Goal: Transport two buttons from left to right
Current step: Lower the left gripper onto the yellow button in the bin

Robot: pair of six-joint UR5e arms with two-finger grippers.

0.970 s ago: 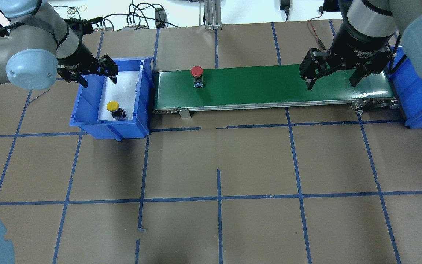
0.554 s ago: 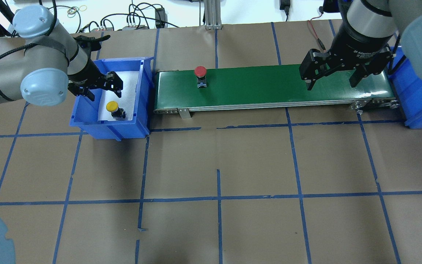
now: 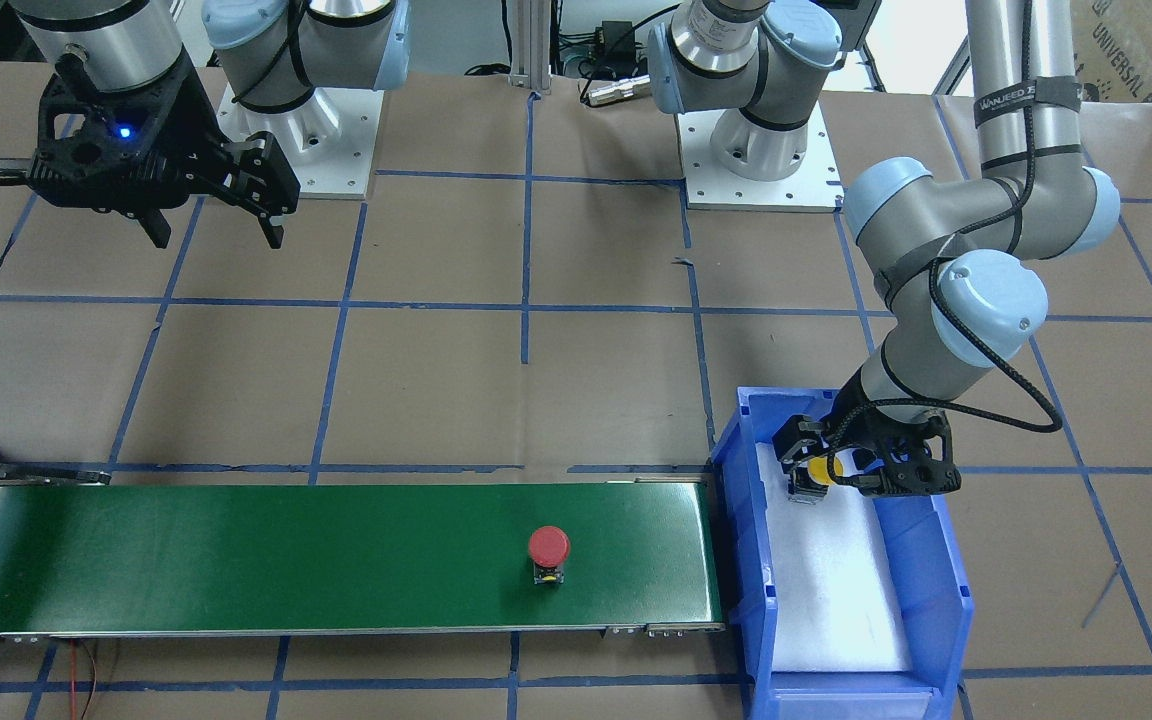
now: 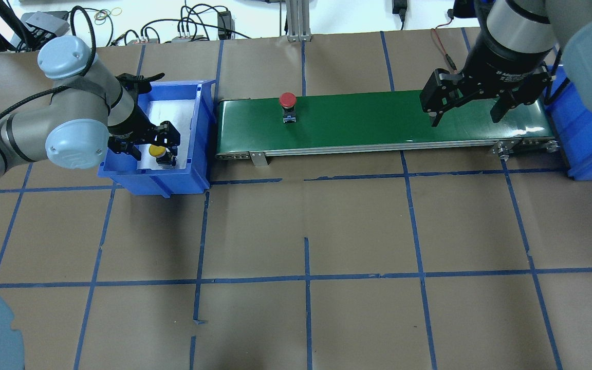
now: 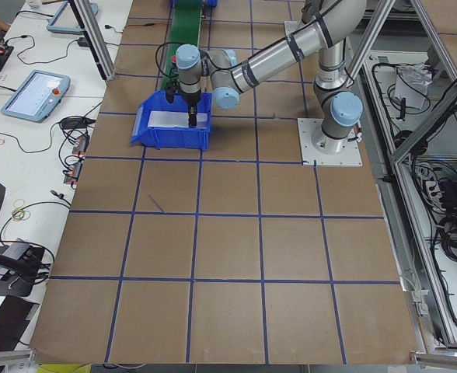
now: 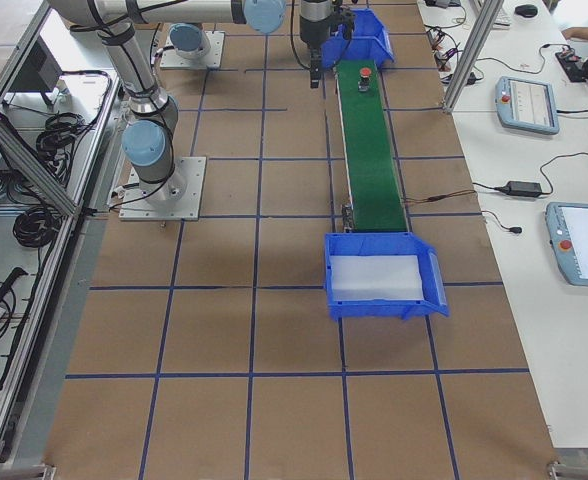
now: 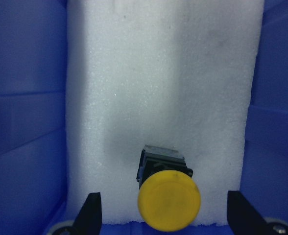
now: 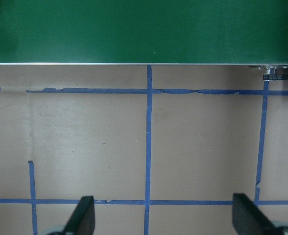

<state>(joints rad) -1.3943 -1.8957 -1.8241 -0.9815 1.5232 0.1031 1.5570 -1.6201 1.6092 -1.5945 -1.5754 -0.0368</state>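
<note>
The yellow button [image 4: 158, 151] lies on white foam at the near end of the left blue bin [image 4: 203, 128]. My left gripper [image 4: 148, 143] is lowered into that bin and stands open, one finger on each side of the yellow cap [image 7: 169, 199] with a gap on both sides. The red button [image 4: 288, 99] stands upright on the green conveyor belt [image 4: 378, 121], near its left end. My right gripper [image 4: 464, 114] hangs open and empty above the table on the near side of the belt. From across the table I see the yellow button [image 3: 820, 468], the red button [image 3: 548, 546] and both grippers [image 3: 856, 465] [image 3: 214, 232].
A second blue bin [image 4: 578, 139] with a white foam liner stands just past the belt's right end. Brown paper with a grid of blue tape [image 4: 306, 277] covers the table. Cables and small devices [image 4: 193, 25] lie along the far edge.
My left gripper has come down and toward the bin's near end, now straddling the yellow button. The red button has shifted slightly right along the belt. The right arm has not moved.
</note>
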